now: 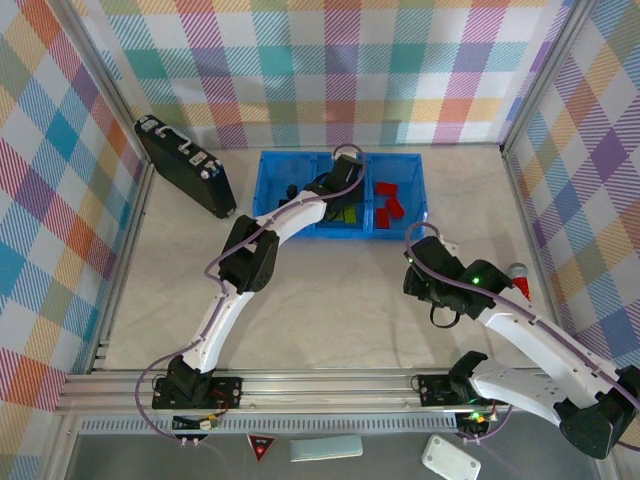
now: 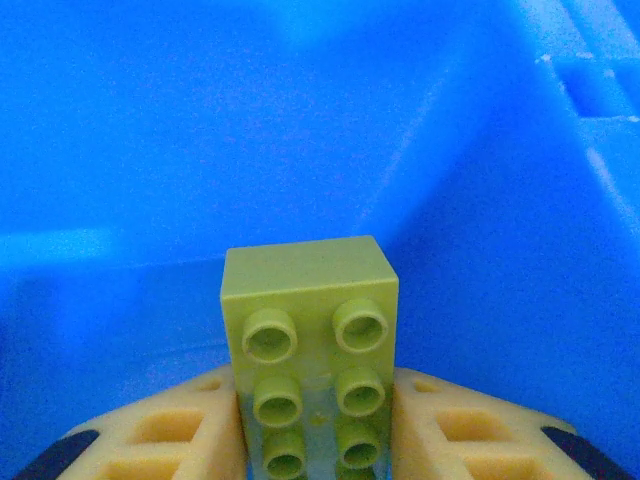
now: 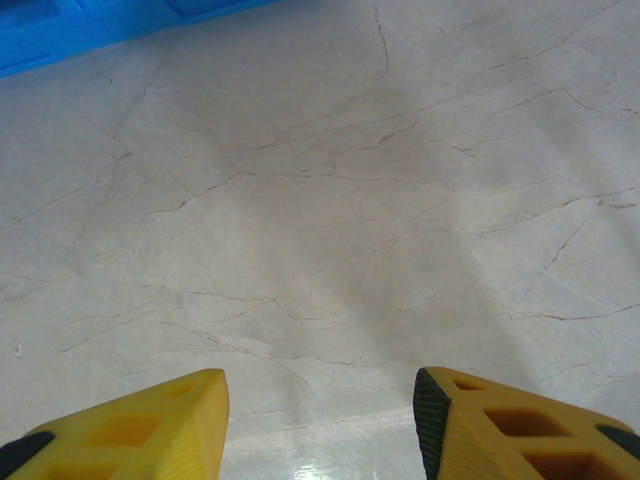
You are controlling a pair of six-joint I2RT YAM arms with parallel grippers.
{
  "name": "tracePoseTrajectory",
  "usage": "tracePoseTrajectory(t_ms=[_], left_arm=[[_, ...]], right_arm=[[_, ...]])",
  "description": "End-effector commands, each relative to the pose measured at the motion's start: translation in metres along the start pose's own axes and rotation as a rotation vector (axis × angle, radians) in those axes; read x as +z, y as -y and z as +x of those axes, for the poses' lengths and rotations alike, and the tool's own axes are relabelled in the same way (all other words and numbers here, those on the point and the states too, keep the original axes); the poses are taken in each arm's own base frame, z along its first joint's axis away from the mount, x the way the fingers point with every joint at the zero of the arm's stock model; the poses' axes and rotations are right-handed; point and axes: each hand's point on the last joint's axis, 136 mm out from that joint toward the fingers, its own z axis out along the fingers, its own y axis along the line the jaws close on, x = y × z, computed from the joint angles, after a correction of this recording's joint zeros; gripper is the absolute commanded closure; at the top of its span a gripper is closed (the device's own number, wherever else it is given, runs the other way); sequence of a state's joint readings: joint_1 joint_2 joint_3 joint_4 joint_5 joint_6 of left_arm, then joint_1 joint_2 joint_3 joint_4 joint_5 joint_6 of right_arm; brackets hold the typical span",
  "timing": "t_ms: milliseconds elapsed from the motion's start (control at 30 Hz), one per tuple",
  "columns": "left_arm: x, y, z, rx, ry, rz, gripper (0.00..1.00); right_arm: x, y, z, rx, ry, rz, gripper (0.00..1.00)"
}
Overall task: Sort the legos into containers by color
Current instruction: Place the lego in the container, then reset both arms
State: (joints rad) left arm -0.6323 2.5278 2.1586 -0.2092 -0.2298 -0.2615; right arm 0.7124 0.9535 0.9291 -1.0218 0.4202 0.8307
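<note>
Blue plastic tray (image 1: 300,157) is lying nearer the left arm (image 1: 255,250), whose tool (image 2: 318,425) is clenching a lime-green brick (image 2: 308,290) inside the middle compartment (image 1: 345,225), long axis pointing straight ahead, while the right tool (image 3: 320,420) is hanging spread, empty, over bare table (image 3: 350,200).
</note>
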Motion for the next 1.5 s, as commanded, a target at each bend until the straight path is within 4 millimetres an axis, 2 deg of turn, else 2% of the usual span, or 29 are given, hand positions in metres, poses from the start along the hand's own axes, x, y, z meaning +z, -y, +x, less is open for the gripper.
tracePoseTrajectory(t_ms=[0,200,333,567,767,867,1200,1300,1467], left_arm=[[0.006,0.005,0.008,-0.008,-0.019,0.011,0.62],[0.007,0.004,0.016,-0.017,-0.039,0.012,0.59],[0.003,0.005,0.013,-0.022,-0.035,0.020,0.57],[-0.009,0.006,0.004,-0.023,-0.016,0.028,0.54],[-0.028,0.008,-0.009,-0.016,0.000,0.043,0.52],[-0.040,0.008,-0.015,-0.006,0.003,0.048,0.51],[-0.093,0.003,-0.032,0.001,0.018,0.063,0.46],[-0.108,-0.003,-0.030,0.009,0.007,0.052,0.41],[-0.133,-0.023,-0.021,0.025,-0.010,-0.009,0.29]], right_arm=[[0.004,0.004,-0.001,0.003,0.009,0.024,0.46],[0.005,0.003,-0.001,0.004,0.010,0.020,0.46],[0.005,0.002,-0.001,0.003,0.009,0.014,0.46],[0.003,0.004,-0.002,0.006,0.021,0.016,0.46],[0.004,0.004,-0.008,-0.023,0.041,0.034,0.45],[0.006,0.004,-0.012,-0.044,0.051,0.050,0.41],[0.008,0.005,-0.026,-0.081,0.102,0.078,0.06],[0.007,0.008,-0.033,-0.098,0.127,0.091,0.00],[0.010,0.010,-0.044,-0.139,0.147,0.098,0.01]])
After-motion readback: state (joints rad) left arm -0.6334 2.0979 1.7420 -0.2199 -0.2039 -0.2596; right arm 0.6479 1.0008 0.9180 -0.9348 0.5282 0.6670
